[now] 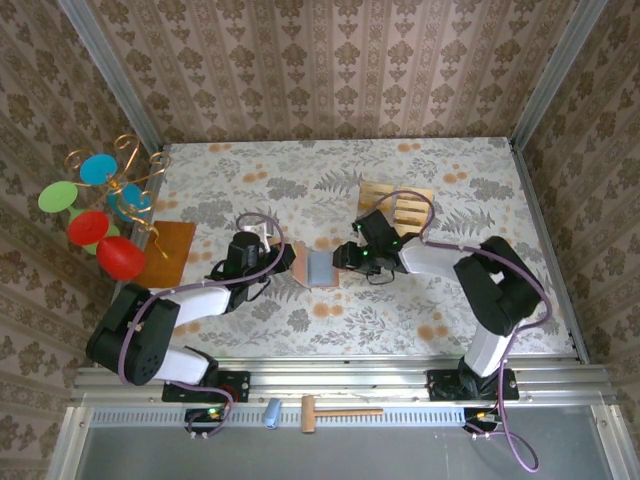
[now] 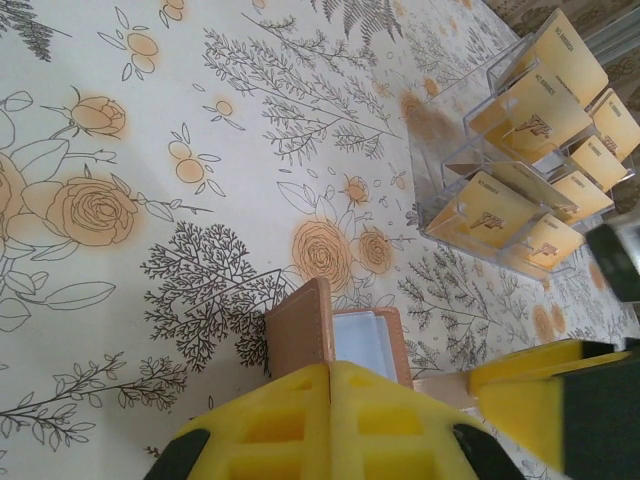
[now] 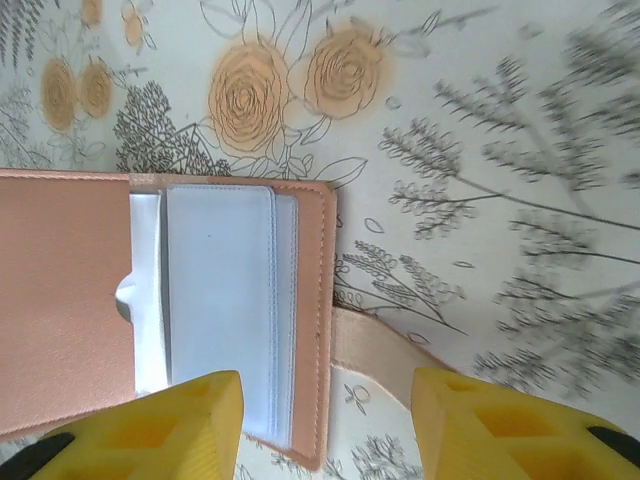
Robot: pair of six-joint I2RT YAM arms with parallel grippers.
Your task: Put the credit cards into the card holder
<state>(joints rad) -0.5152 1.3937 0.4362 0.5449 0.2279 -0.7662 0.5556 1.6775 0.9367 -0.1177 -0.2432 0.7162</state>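
Observation:
The card holder point(image 1: 318, 268) lies open mid-table, brown outside with pale grey-blue sleeves point(image 3: 220, 290) inside. My left gripper point(image 2: 331, 372) is shut on its left flap point(image 2: 300, 325), which stands upright out of the yellow fingers. My right gripper point(image 3: 325, 430) is open and straddles the holder's right edge and its tan strap point(image 3: 375, 350), touching neither. In the left wrist view one of its yellow fingers point(image 2: 540, 390) shows just right of the holder. The credit cards point(image 2: 530, 150), tan-gold, stand in a clear rack point(image 1: 397, 205) behind the right gripper point(image 1: 345, 258).
An orange-brown flat board point(image 1: 165, 252) lies at the left, next to a wire stand with coloured discs point(image 1: 100, 210). A wooden mallet point(image 1: 335, 412) and a small blue object point(image 1: 272, 412) rest on the front rail. Patterned walls close in the table.

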